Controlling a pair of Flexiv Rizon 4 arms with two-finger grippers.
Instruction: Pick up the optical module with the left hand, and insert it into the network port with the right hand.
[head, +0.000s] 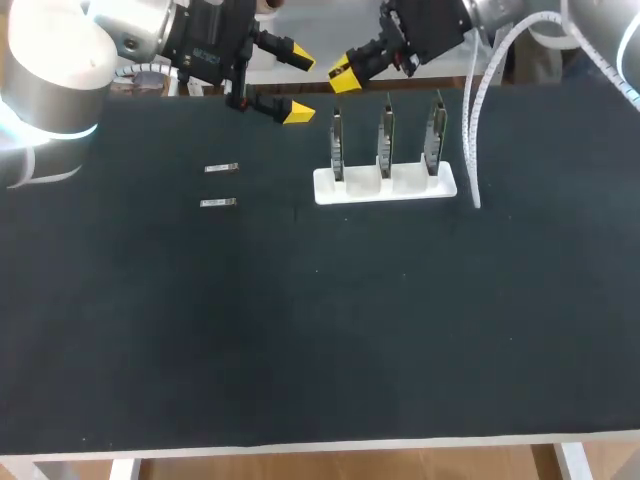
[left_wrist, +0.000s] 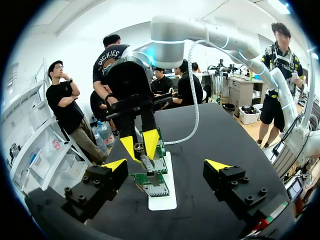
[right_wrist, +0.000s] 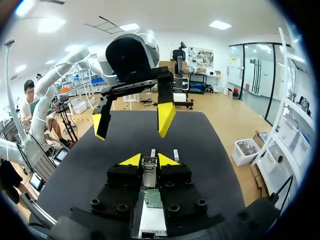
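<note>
While left gripper (head: 298, 86) is hanging open at the far edge, right gripper (head: 342, 75) is clamping a boxy metal module (right_wrist: 149, 169) near the leftmost green board (head: 337, 140) in a white holder (head: 350, 188); two silver spares (head: 221, 168) are lying left on black table (head: 300, 330).

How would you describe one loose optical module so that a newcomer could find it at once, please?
On the black table, find the white holder carrying three upright boards. On its left lie two small silver optical modules. Take the nearer module, closer to the front edge than its twin.
</note>
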